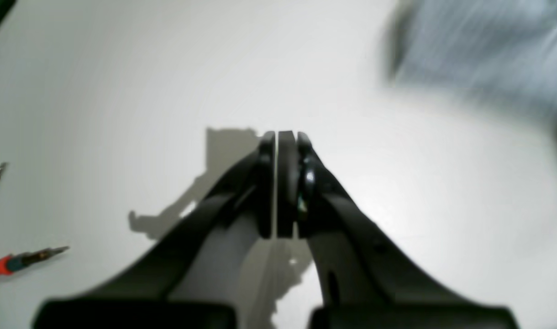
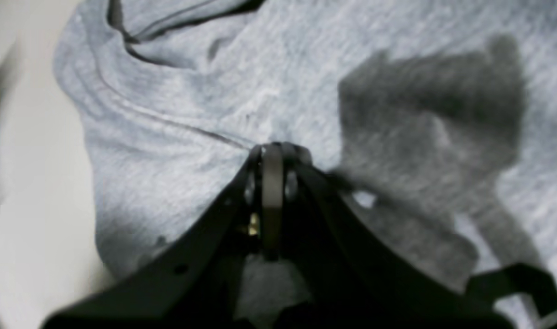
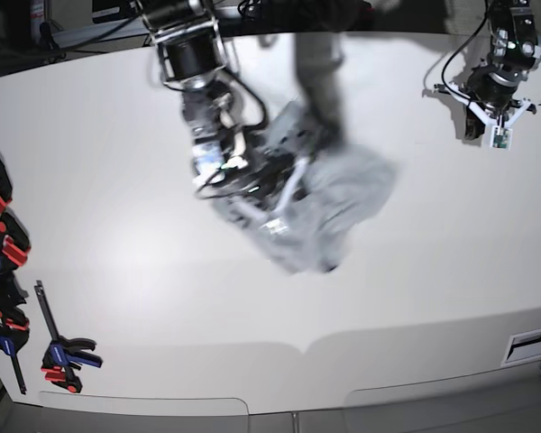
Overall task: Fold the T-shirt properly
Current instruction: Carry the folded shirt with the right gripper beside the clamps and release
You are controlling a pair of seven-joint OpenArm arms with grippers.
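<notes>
The T-shirt (image 3: 320, 212) was located near the middle of the white table (image 3: 117, 180), gathered into a loose, blurred heap rather than spread flat, so no fold could be judged as completed. The right gripper (image 2: 274, 153) was positioned over the heap's left portion as seen in the base view, and its fingers were seen pressed together in the right wrist view, with grey cloth bunched directly at the tips. It was judged that a pinch of fabric was being held there, presumably so that the garment could be lifted or dragged into a flat layout; the seam and a dark fold line were visible just beyond the tips.

The left gripper (image 1: 281, 141) was held well apart from the garment, toward the far right corner in the base view, above bare table. Its fingers were closed with only a thin slit between them, and nothing was gripped. This parked position was judged to keep the left arm clear of the working zone. Clamps (image 3: 59, 352) were lying along the left table edge, unused
</notes>
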